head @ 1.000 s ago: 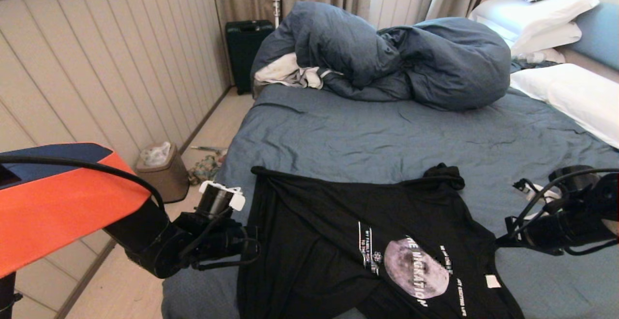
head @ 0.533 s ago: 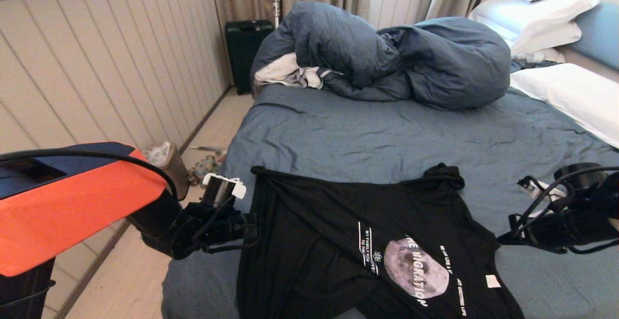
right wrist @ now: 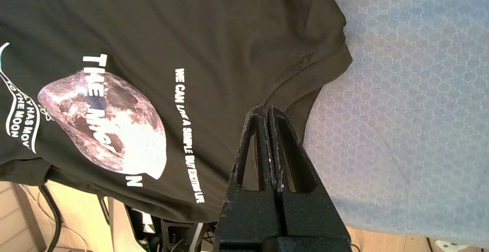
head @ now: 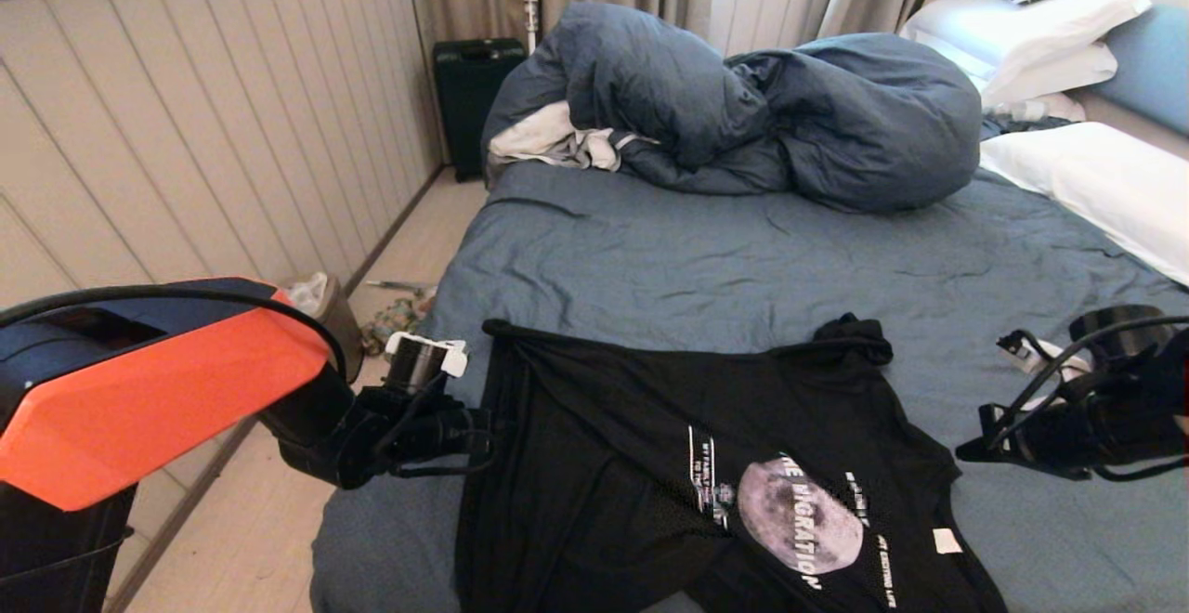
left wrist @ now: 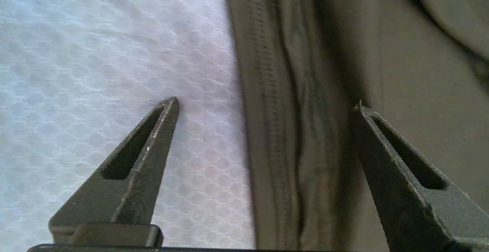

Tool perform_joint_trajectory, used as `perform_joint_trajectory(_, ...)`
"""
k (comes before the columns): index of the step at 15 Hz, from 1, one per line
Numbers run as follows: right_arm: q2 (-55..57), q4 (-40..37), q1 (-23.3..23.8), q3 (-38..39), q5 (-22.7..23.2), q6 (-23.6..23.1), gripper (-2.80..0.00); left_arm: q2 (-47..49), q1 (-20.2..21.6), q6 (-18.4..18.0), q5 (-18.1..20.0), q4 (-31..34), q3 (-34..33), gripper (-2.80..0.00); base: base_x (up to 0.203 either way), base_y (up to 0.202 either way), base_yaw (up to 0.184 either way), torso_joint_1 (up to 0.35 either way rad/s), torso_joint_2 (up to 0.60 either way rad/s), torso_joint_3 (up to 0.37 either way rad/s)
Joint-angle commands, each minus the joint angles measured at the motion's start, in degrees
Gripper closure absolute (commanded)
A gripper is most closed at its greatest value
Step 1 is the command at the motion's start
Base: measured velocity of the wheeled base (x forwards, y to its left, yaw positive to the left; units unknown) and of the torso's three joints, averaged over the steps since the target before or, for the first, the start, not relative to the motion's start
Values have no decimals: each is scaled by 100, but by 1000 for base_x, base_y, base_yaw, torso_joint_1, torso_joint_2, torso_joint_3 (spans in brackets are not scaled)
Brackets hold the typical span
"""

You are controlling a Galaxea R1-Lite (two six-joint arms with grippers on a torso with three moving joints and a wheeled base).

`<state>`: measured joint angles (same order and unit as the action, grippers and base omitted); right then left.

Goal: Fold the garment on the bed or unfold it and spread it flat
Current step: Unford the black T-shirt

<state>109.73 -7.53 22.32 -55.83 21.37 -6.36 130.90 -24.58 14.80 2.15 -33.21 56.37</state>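
Note:
The garment [head: 650, 446], a black T-shirt with a grey moon print, lies spread print-up on the near part of the bed [head: 706, 260]. My left gripper [head: 489, 427] is at its left hem, low over the sheet. The left wrist view shows this gripper [left wrist: 265, 106] open, with the folded hem of the garment [left wrist: 305, 91] lying loose between the fingers. My right gripper [head: 964, 452] is at the shirt's right edge. In the right wrist view this gripper [right wrist: 267, 109] is shut, its tips holding nothing, just above the edge of the garment [right wrist: 191, 26] by the sleeve.
A bulky slate-blue duvet [head: 762, 102] and a white-grey cloth [head: 553, 139] are heaped at the far side. White pillows [head: 1096, 176] lie at the right. Left of the bed are floor, a waste bin [head: 325, 306], a dark suitcase [head: 474, 93] and the panelled wall.
My left gripper has opened and let go of the hem, and the left arm has swung slightly towards the bed. The right gripper stays shut in nearly the same place.

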Motion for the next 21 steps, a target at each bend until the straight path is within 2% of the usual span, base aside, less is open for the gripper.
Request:
perform_joint_trajectory(1,-4,-3,0,20,7,-5,0,23,-65,14,31,-20,-38,-280,0,0,0,0,0,0)
perform_joint_trajectory(8,22,6,9,46,-1,-32,0,-152,-337,76,128,-72,-205,-280,0,0,0,0,0,0)
perform_joint_trajectory(9,18,6,9,46,-1,-32,0,-135,-381,76,121,-72,-214,-200,0,0,0,0,0,0)
perform_joint_trajectory(10,14,6,9,46,-1,-32,0,-135,-398,85,119,-81,-226,0,0,0,0,0,0,0)
perform_joint_trajectory(12,14,-4,9,84,-15,-88,0,-127,-398,79,71,-167,-236,0,0,0,0,0,0,0)
perform_joint_trajectory(15,69,-25,8,344,-41,-835,0,-144,-398,76,55,-331,-293,0,0,0,0,0,0,0)
perform_joint_trajectory(16,53,-4,-7,436,-60,-926,0,-150,-398,76,40,-385,-327,0,0,0,0,0,0,0)
perform_joint_trajectory(21,185,26,-36,493,-205,-981,0,-205,-398,93,40,-432,-372,0,0,0,0,0,0,0)
